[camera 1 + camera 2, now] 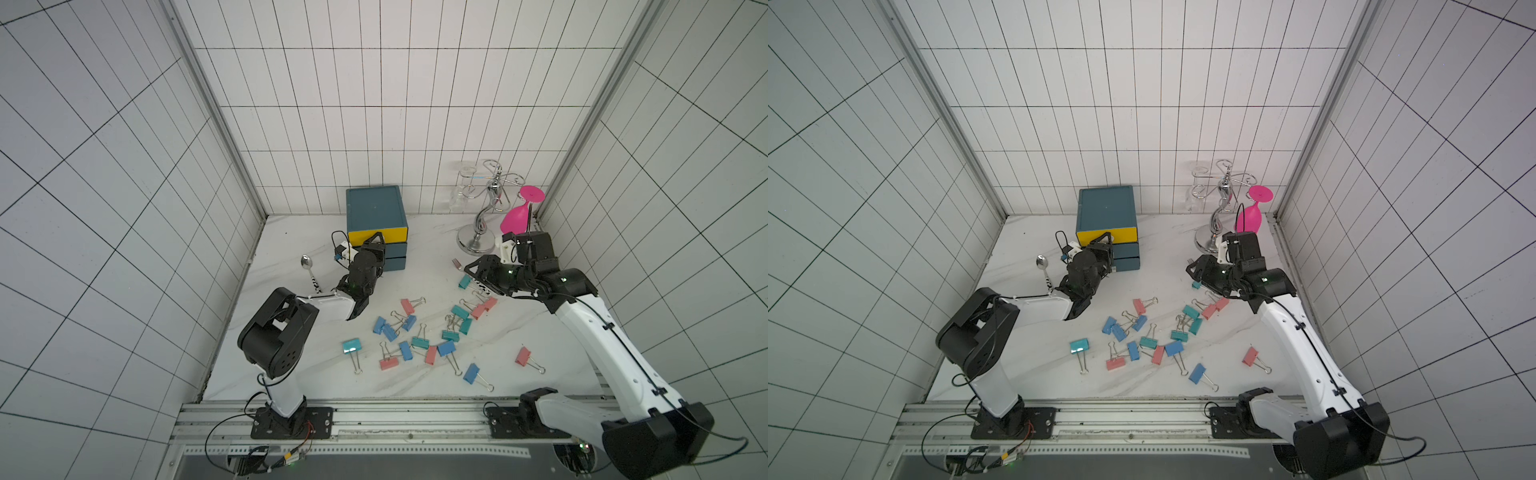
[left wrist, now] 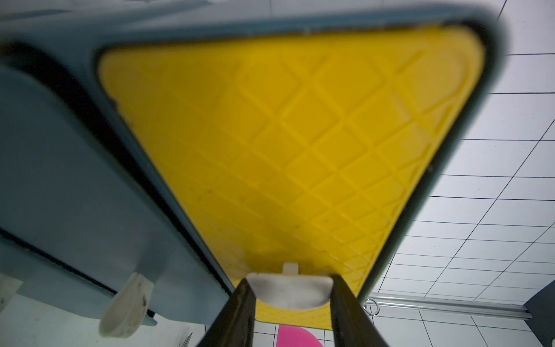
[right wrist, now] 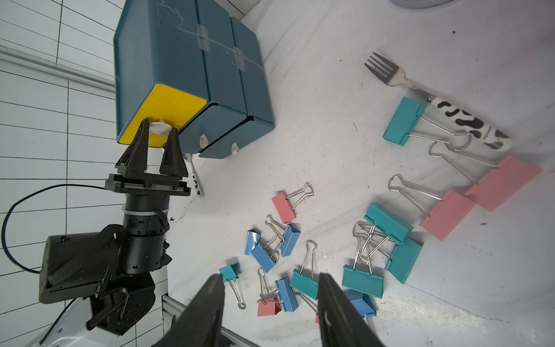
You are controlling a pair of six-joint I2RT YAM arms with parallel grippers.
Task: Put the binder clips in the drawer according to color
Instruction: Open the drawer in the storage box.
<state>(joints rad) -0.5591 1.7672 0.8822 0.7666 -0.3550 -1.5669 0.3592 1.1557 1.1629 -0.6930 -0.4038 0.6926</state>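
Steel fork (image 3: 387, 74) against teal clip (image 3: 402, 121), seemingly.

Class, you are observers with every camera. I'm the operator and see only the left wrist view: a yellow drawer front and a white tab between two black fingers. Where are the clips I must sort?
Observer: The binder clips in view lie scattered on the table in front of the drawer unit, with teal, blue and pink mixed.
Operator: And on my other side?
Observer: The right hand is open and empty, above the clips nearest a fork.
Operator: Anything near my arm?
Observer: A spoon lies on the table beside the left arm, apart from the drawers.
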